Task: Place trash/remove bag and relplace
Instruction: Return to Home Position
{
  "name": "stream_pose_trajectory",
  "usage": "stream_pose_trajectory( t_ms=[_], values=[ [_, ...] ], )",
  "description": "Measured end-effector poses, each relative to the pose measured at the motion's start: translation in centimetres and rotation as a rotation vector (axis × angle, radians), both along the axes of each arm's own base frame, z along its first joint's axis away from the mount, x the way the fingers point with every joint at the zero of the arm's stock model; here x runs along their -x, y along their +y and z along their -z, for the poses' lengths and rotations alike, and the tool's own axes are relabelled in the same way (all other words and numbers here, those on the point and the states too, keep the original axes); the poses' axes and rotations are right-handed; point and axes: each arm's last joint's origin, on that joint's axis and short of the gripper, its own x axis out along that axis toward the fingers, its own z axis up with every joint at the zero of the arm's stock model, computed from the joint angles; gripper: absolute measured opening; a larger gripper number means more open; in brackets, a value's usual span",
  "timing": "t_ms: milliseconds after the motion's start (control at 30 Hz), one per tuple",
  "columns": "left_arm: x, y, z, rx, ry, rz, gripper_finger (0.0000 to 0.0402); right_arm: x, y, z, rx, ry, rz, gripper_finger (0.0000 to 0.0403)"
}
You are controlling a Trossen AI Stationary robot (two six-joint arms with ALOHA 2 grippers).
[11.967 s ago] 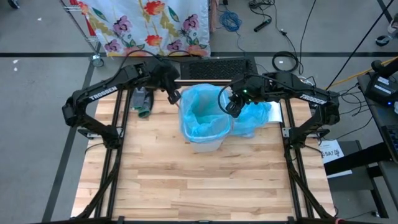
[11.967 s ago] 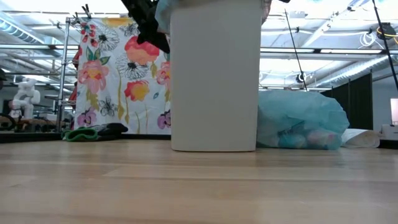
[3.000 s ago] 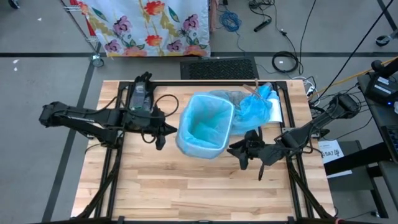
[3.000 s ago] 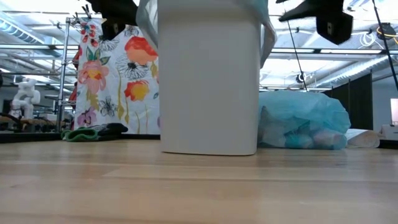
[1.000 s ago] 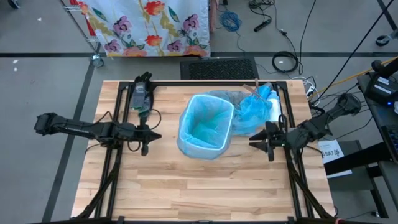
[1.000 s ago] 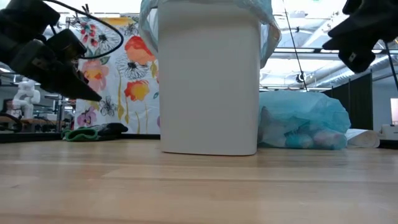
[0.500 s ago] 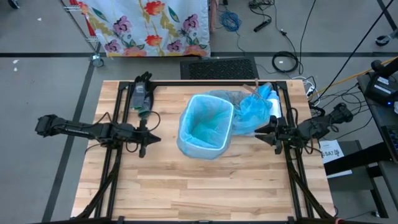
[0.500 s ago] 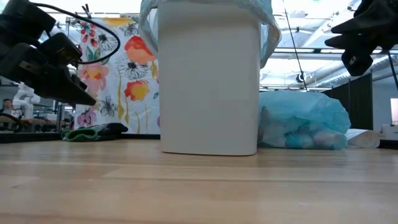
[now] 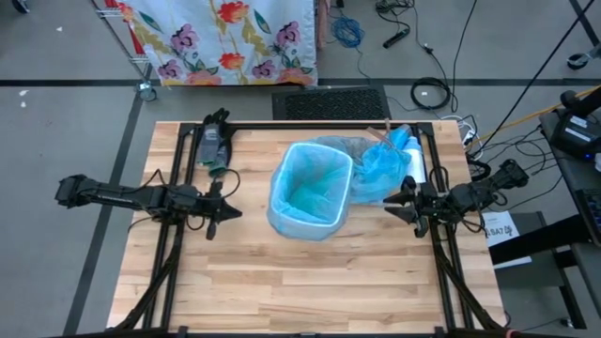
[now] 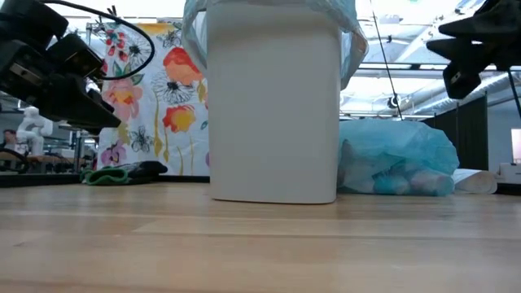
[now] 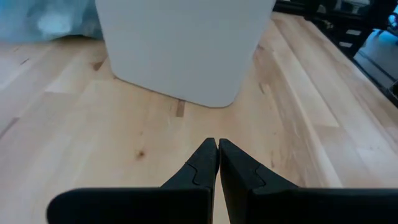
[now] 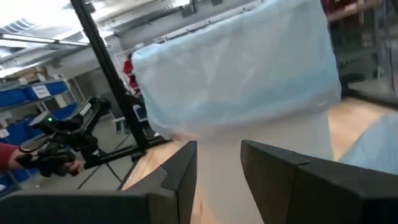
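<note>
A white bin (image 9: 300, 221) stands mid-table, lined with a light-blue bag (image 9: 311, 184) whose rim folds over the top (image 10: 273, 12). Behind it to the right a filled light-blue bag (image 9: 380, 167) lies on the wood; the trash shows only as pale lumps through its plastic (image 10: 399, 181). My left gripper (image 9: 232, 212) hovers shut to the left of the bin, pointing at its base (image 11: 186, 56). My right gripper (image 9: 391, 205) hovers open to the right of the bin, pointing at its bagged rim (image 12: 249, 87).
A dark-and-green bundle (image 9: 214, 150) lies at the table's far left corner. A white roll (image 9: 419, 169) lies beside the filled bag. A black mat (image 9: 329, 101) and a floral cloth (image 9: 225, 38) sit beyond the far edge. Bare wood (image 9: 310, 282) spreads across the near half.
My right gripper has drawn back toward the table's right side, sunk and turned to point level at the bin. My left gripper has moved out to the table's left side and sunk. The bin and the filled bag have barely moved, but the liner bag is now folded over the bin's top edge.
</note>
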Motion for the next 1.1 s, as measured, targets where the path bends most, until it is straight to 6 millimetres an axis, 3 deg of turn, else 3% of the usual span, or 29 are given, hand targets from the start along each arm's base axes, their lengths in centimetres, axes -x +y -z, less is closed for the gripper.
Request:
stream_pose_trajectory(
  t_ms=[433, 1100],
  values=[
    [0.0, 0.0, -0.1, 0.02, -0.013, -0.001, 0.002, -0.3, -1.2, 0.1, 0.082, 0.012, 0.14, 0.0118],
    [0.0, 0.0, 0.0, 0.018, -0.001, -0.001, 0.002, -1.0, -3.2, 0.9, 0.081, -0.046, 0.06, 0.0118]
  ],
)
